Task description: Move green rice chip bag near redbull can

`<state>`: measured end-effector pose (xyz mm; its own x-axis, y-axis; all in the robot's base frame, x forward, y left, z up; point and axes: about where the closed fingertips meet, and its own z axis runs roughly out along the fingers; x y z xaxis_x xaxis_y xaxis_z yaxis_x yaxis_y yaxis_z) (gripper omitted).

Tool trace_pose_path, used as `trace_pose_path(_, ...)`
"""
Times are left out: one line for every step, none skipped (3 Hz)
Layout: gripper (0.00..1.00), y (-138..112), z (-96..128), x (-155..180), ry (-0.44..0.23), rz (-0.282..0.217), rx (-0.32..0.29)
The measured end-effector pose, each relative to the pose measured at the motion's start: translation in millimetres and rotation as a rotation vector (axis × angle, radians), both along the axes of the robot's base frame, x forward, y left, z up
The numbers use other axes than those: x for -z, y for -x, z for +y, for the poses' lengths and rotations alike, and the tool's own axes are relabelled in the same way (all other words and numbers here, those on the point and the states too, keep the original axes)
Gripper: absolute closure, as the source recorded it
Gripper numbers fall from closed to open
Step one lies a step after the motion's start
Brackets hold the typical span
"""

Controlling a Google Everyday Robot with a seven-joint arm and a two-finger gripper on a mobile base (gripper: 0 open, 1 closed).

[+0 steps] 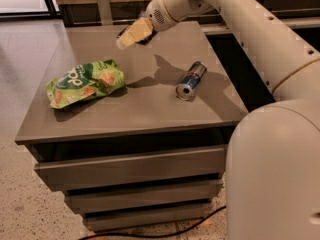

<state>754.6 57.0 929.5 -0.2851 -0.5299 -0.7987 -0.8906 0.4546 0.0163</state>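
Observation:
The green rice chip bag lies flat on the left part of the grey cabinet top. The redbull can lies on its side to the right of the middle, its silver round end toward the front. My gripper hangs in the air above the back middle of the top, beyond and to the right of the bag, holding nothing. The arm reaches in from the right.
A dark object lies at the back of the top, partly hidden behind the gripper. The cabinet has drawers below. A black cable runs on the floor in front. A dark shelf unit stands to the right.

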Motion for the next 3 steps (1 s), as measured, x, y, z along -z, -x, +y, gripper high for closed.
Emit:
trace_pose_path(0.00,10,7,4,0.055,0.056,-0.082)
trace_pose_path(0.00,28,14,4,0.094,0.091,-0.155)
trace_pose_path(0.00,54,25,6,0.126,0.129,-0.224)
